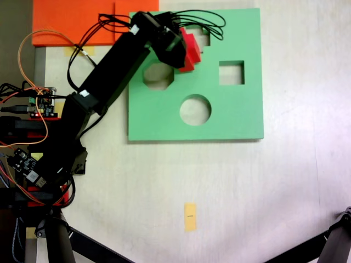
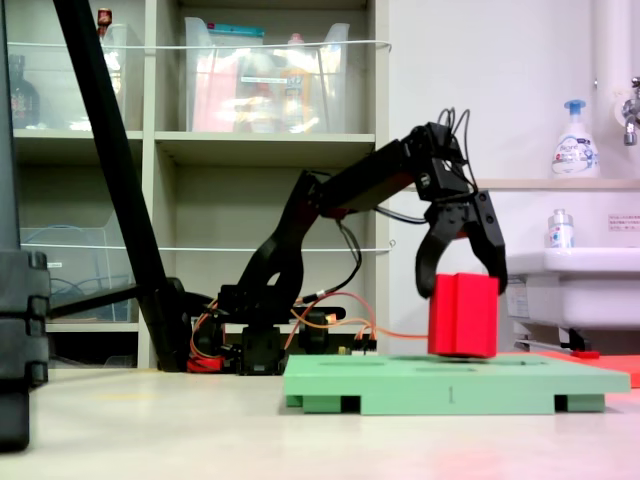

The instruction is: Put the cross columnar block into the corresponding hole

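The red cross columnar block (image 1: 192, 52) (image 2: 463, 318) stands upright at the far part of the green foam board (image 1: 236, 118) (image 2: 400, 378). Its base is at or just above the board's top face. My gripper (image 1: 185, 50) (image 2: 462, 288) comes down over the block, one finger on each side of its top, shut on it. The plus-shaped corresponding hole (image 1: 204, 37) lies right beside the block and is partly hidden by the block and the gripper. I cannot tell whether the block's base has entered the hole.
The board also has an octagonal cutout (image 1: 159, 76), a round cutout (image 1: 195, 109) and a square cutout (image 1: 231, 72). An orange sheet (image 1: 77, 22) lies behind the board. Circuit boards and wires (image 1: 33, 104) sit by the arm's base, and a yellow tape mark (image 1: 190, 216) is on the table.
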Available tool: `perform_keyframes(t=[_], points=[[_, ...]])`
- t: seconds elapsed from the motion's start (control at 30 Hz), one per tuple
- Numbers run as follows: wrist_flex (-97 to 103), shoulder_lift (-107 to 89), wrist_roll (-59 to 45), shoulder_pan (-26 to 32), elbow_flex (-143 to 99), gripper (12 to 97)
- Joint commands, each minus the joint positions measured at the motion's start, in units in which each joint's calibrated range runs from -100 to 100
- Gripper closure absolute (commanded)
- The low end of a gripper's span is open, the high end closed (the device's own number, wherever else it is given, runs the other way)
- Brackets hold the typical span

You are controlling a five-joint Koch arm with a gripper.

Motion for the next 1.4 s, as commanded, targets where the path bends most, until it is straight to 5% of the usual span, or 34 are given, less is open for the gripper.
perform_keyframes(t=[0.0,1.37], points=[[7.25,-0.51,0.88,0.63,3.62,70.5],[24.1,3.26,-0.1,0.93,8.51,70.1]])
